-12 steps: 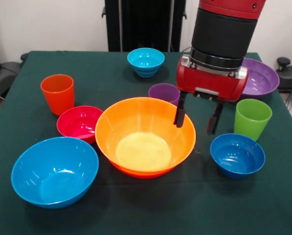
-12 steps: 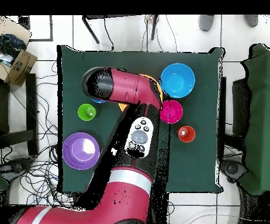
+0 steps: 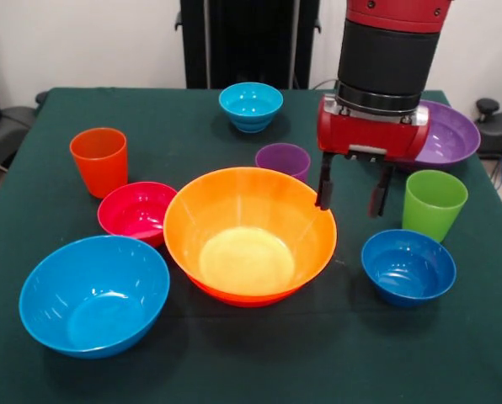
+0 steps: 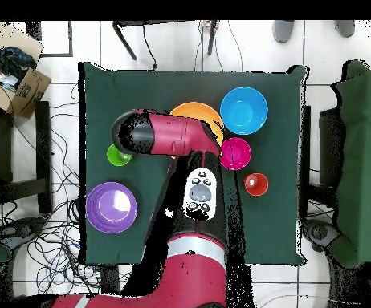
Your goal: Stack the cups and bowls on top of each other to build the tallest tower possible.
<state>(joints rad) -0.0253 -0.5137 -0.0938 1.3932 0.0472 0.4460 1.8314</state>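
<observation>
A large yellow-orange bowl (image 3: 249, 231) sits nested in an orange-red bowl (image 3: 238, 296) at the table's middle; it shows partly under the arm in the overhead view (image 4: 195, 111). My gripper (image 3: 352, 194) is open and empty. It hangs just right of that bowl's rim, between it and the lime green cup (image 3: 434, 204). A dark blue bowl (image 3: 408, 266) lies in front of the gripper, and the purple cup (image 3: 283, 159) is behind the big bowl. The orange cup (image 3: 99, 160), magenta bowl (image 3: 137, 210) and sky-blue bowl (image 3: 93, 295) are at the left. The cyan bowl (image 3: 251, 105) stands far back and the purple bowl (image 3: 446, 135) at the right.
Everything stands on a dark green cloth-covered table (image 3: 32, 118). The arm (image 4: 169, 136) covers the table's middle in the overhead view. A cardboard box (image 4: 20, 84) and cables lie on the floor beside the table.
</observation>
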